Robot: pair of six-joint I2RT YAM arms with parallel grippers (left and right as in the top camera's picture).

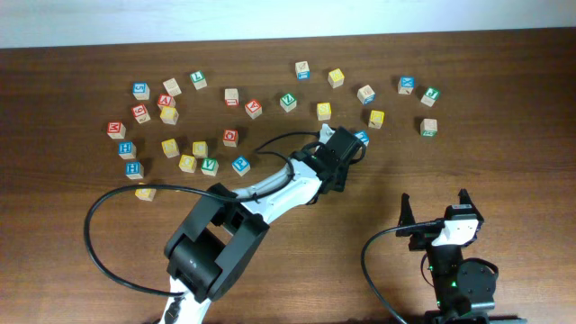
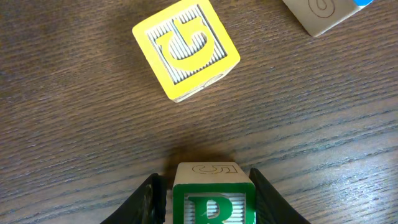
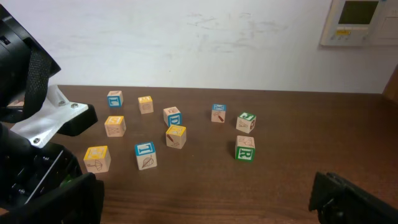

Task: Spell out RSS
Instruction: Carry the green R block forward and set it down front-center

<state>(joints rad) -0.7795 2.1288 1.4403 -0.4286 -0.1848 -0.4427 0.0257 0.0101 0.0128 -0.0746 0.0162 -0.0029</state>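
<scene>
My left gripper (image 2: 205, 199) is shut on a wooden cube with a green-bordered face and a green R (image 2: 214, 202), low over the table. In the overhead view the gripper (image 1: 327, 137) covers this cube. A yellow-faced cube (image 2: 186, 48) lies just ahead of it and is also hidden from overhead by the gripper; its letter looks like a G. Other yellow cubes (image 1: 336, 77) (image 1: 376, 118) lie nearby, their letters unreadable. My right gripper (image 1: 434, 209) is open and empty at the front right (image 3: 205, 199).
A second green R cube (image 3: 245, 151) sits at the right (image 1: 428, 127). A blue-topped cube (image 2: 323, 12) lies close on the right of the left gripper (image 1: 361, 138). Many red, blue, green and yellow cubes are scattered along the back and left (image 1: 169, 115).
</scene>
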